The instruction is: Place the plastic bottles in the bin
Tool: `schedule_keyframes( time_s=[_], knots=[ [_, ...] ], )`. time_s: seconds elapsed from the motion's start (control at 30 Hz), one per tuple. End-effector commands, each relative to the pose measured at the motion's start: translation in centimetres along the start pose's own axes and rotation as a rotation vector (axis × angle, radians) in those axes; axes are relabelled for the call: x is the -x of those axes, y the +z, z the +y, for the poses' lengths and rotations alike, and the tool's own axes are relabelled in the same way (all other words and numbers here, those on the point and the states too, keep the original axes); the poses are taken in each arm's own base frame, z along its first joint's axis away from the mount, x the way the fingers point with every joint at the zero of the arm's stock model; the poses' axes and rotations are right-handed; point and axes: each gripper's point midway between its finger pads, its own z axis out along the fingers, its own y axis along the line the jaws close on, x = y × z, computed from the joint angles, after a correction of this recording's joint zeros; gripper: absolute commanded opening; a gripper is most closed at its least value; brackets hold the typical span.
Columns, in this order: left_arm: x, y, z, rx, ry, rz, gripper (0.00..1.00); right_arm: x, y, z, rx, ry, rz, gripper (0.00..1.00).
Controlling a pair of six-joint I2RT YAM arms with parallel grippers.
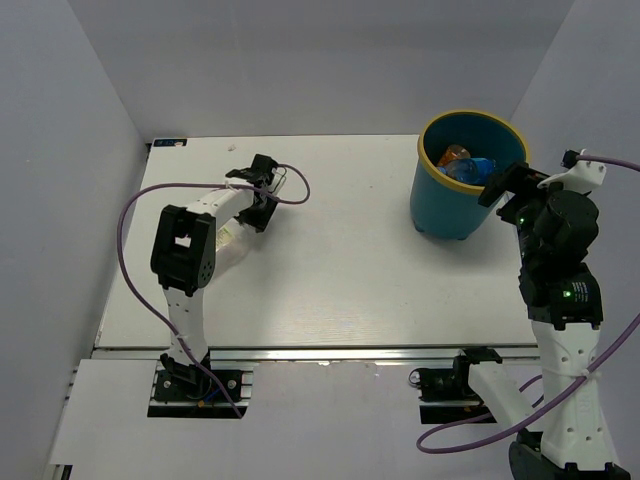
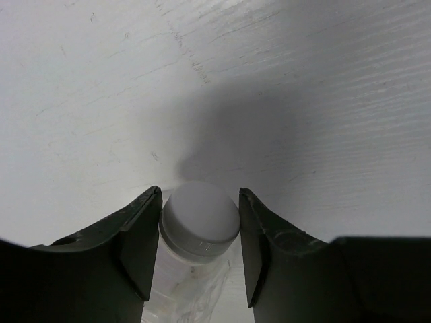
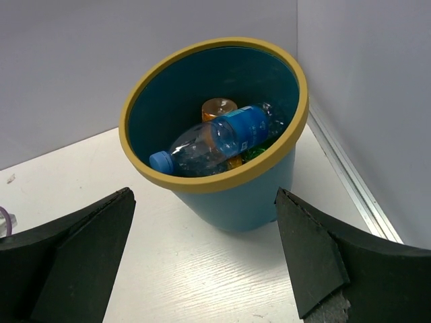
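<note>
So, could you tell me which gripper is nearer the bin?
Right. The right gripper hangs just beside the bin, at its rim; the left gripper is far across the table, shut on a bottle.

The white, wood-grained worktop (image 1: 340, 270) carries the teal, yellow-rimmed bin (image 1: 450, 205) standing upright near its far right corner and a clear, pale-capped bottle (image 2: 202, 217) lying toward its far left.
</note>
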Motion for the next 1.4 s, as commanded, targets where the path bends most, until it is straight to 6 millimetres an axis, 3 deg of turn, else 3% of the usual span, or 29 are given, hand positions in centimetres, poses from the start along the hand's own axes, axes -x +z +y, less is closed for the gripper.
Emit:
schedule_keyframes(
  time_s=[0.0, 0.1, 0.13, 0.2, 0.23, 0.3, 0.33, 0.43, 0.5, 0.53, 0.57, 0.67, 0.83, 0.87, 0.93, 0.97, 1.17, 1.37],
  knots=[
    [2.8, -2.2, 0.5, -0.015, -0.053, -0.083, 0.20, 1.0, -0.1, 0.8, 0.046, 0.000, -0.036, 0.89],
    [5.6, -5.0, 0.7, -0.045, -0.108, -0.183, 0.01, 0.0, -0.3, 4.3, 0.275, -0.090, -0.030, 0.89],
    [7.2, -7.0, 1.0, -0.061, -0.155, -0.258, 0.00, -0.9, -1.0, 6.9, 0.444, -0.130, -0.026, 0.89],
    [9.2, -9.8, 1.3, -0.096, -0.186, -0.352, 0.00, -1.7, -1.9, 8.8, 0.577, -0.147, -0.017, 0.89],
    [10.8, -12.5, 1.4, -0.132, -0.221, -0.446, 0.00, -2.5, -2.7, 10.2, 0.686, -0.159, 0.009, 0.89],
    [12.8, -15.7, 1.4, -0.187, -0.299, -0.560, 0.00, -2.9, -3.1, 11.4, 0.771, -0.169, 0.022, 0.89],
    [13.5, -18.6, 1.4, -0.230, -0.307, -0.631, 0.00, -3.3, -3.8, 12.1, 0.835, -0.176, 0.035, 0.89],
    [14.9, -22.8, 1.2, -0.317, -0.390, -0.773, 0.00, -4.2, -4.4, 13.4, 0.944, -0.173, 0.057, 0.89],
    [15.9, -27.4, 0.6, -0.429, -0.412, -0.913, 0.00, -5.4, -4.9, 14.4, 1.056, -0.173, 0.093, 0.89],
    [15.7, -28.0, -0.2, -0.477, -0.407, -0.930, 0.00, -5.7, -5.1, 14.7, 1.088, -0.173, 0.105, 0.89],
    [15.6, -30.1, -0.6, -0.534, -0.395, -0.974, 0.00, -5.8, -5.3, 15.0, 1.118, -0.172, 0.114, 0.89],
    [15.9, -33.7, -1.4, -0.656, -0.427, -1.055, 0.00, -6.0, -5.8, 16.2, 1.195, -0.181, 0.106, 0.89],
    [15.1, -37.4, -4.5, -0.878, -0.370, -1.111, 0.00, -6.0, -7.3, 19.0, 1.332, -0.207, 0.048, 0.89],
    [14.9, -38.9, -5.4, -0.918, -0.347, -1.137, 0.00, -6.7, -7.3, 20.2, 1.347, -0.203, 0.064, 0.89],
    [14.5, -39.8, -6.3, -0.943, -0.315, -1.150, 0.00, -6.7, -6.8, 21.6, 1.328, -0.220, 0.058, 0.89],
    [14.3, -40.2, -7.3, -0.965, -0.300, -1.146, 0.00, -7.5, -6.0, 22.8, 1.305, -0.219, 0.082, 0.90],
    [12.8, -42.3, -11.1, -1.153, -0.246, -1.125, 0.00, -6.8, -4.1, 27.2, 1.321, -0.204, 0.028, 0.89],
    [12.0, -43.3, -13.8, -1.224, -0.197, -1.097, 0.00, -6.4, -3.2, 29.9, 1.326, -0.184, -0.029, 0.89]
  ],
)
